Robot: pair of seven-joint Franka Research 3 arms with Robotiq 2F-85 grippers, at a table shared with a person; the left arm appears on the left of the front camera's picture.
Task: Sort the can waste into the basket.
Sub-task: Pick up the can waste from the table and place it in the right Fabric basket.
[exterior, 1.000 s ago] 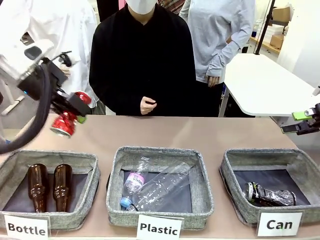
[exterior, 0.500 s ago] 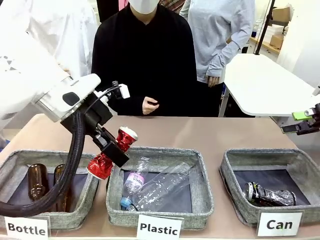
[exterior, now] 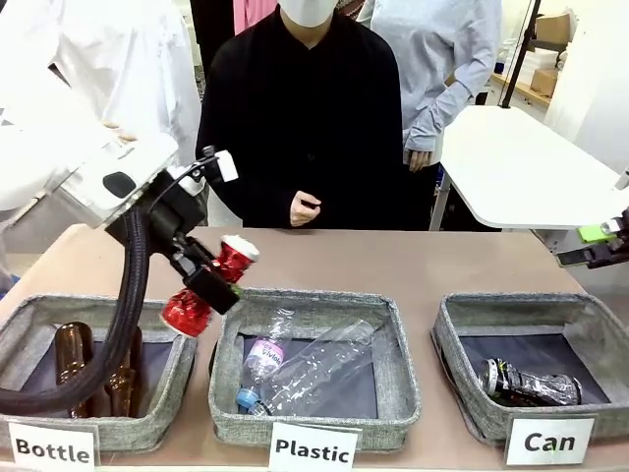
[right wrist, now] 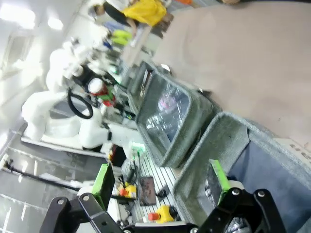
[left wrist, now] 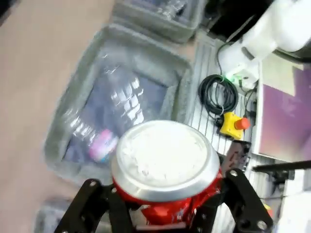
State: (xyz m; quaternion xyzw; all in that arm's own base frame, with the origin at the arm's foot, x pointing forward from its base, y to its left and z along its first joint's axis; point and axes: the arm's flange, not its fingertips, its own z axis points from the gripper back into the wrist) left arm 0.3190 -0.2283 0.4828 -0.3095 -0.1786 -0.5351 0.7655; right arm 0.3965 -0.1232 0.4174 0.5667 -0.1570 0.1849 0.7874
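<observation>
Left gripper (exterior: 208, 285): jaws clenched on the red can (exterior: 206, 285), carried tilted above the rim between the "Bottle" and "Plastic" bins.
Change: the can sits slightly higher and further left than half a second ago.
Right gripper (right wrist: 163, 191): jaws released, holding nothing, unmoved at the worktop's right edge.
Basket (exterior: 462, 324): dark can (exterior: 529, 385) lying inside.

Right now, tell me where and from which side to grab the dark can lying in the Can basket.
Grip the dark can across its dented middle, coming straight down from above. It lies on its side on the floor of the Can basket, silver end toward the Plastic bin, so the fabric walls probably block a sideways approach. The open right gripper, hovering beyond the basket's far right corner, looks best placed.
</observation>
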